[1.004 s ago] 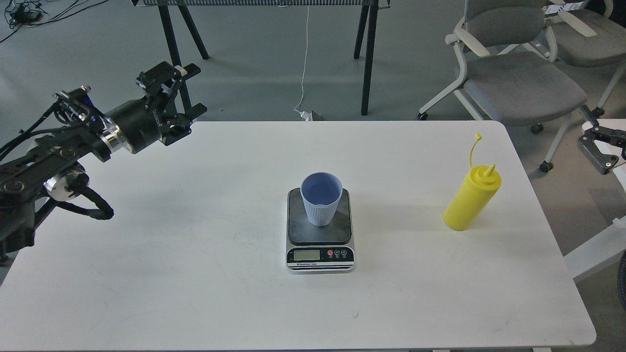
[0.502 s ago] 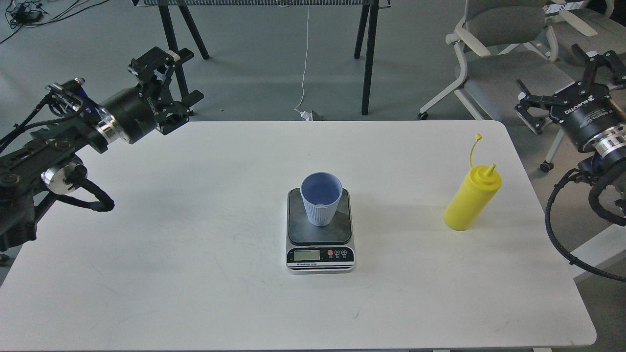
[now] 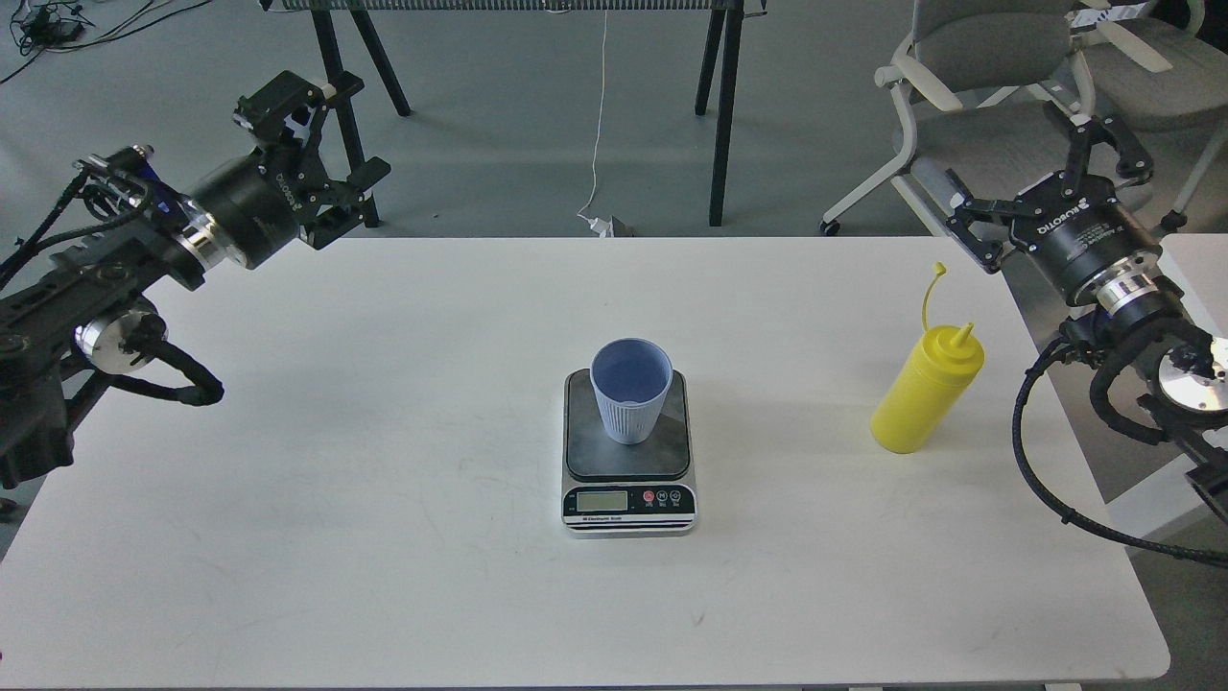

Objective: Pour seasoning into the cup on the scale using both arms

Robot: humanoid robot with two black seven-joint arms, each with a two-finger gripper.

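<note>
The light-blue ribbed cup (image 3: 630, 401) stands upright on the dark plate of the scale (image 3: 628, 501) at the table's middle. The yellow seasoning bottle (image 3: 927, 399) stands upright at the right, cap off and hanging on its strap. My left gripper (image 3: 351, 132) is open and empty above the table's far left corner, far from the cup. My right gripper (image 3: 1025, 175) is open and empty, raised beyond the table's far right corner, behind and to the right of the bottle.
The white table (image 3: 384, 499) bears only the scale and the bottle. Grey office chairs (image 3: 1007, 144) stand behind my right gripper. Black trestle legs (image 3: 721, 106) and a white cable (image 3: 599, 125) are on the floor behind the table.
My right arm came into view from the right and its open gripper moved left towards the bottle. My left gripper rose a little. Cup, scale and bottle have not moved.
</note>
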